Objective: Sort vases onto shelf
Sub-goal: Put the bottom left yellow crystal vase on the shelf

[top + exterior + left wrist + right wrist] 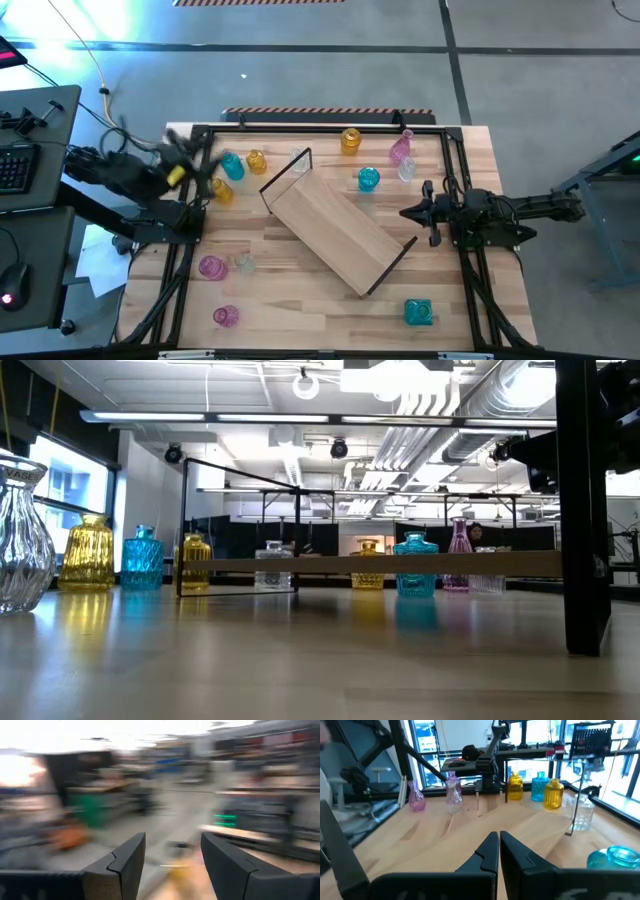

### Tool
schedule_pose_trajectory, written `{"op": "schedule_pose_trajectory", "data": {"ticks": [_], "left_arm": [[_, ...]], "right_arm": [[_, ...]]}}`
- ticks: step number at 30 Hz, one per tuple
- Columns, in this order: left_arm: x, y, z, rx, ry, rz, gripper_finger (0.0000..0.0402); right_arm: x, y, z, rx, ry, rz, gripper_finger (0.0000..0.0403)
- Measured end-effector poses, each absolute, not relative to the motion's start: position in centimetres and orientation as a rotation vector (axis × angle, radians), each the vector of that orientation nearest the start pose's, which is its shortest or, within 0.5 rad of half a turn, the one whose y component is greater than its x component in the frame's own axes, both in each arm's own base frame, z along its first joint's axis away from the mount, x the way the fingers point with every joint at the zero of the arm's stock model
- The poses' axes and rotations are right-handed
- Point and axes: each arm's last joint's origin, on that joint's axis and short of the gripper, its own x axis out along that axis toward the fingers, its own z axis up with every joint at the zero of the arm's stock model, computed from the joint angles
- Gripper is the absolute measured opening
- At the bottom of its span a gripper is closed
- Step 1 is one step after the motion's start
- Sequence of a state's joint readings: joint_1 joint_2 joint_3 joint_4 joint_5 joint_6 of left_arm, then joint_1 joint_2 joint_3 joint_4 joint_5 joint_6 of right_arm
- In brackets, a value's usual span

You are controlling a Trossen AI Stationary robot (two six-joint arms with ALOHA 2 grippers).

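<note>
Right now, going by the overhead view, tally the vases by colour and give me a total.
Amber vases: 3
Teal vases: 3
Pink vases: 3
Clear vases: 3, faint against the wood
Total: 12

The shelf [338, 231] lies diagonally on my bench [300, 300], mid-bench. Left of the shelf's far end stand three vases [232, 166]; right of that end stand four more. Near-left of the shelf are three others; one stands off its near-right end.
</note>
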State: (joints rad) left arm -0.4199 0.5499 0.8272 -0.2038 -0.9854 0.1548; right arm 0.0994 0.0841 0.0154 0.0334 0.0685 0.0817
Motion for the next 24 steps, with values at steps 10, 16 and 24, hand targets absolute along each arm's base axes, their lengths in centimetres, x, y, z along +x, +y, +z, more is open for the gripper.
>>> {"op": "schedule_pose_trajectory", "data": {"ticks": [10, 16, 24], "left_arm": [[14.5, -1.5, 34.9, 0.023, 0.139, 0.465, 0.0184], [14.2, 2.2, 34.2, -0.006, 0.212, 0.631, 0.0184], [11.4, 6.9, 32.6, -0.157, 0.452, 0.834, 0.0184]], "right_arm": [[10.2, 0.8, 16.5, 0.102, 0.037, 0.030, 0.0000], [10.2, 0.9, 16.3, 0.156, 0.066, 0.051, 0.0000], [10.2, 0.9, 16.3, 0.179, 0.068, 0.050, 0.0000]]}}
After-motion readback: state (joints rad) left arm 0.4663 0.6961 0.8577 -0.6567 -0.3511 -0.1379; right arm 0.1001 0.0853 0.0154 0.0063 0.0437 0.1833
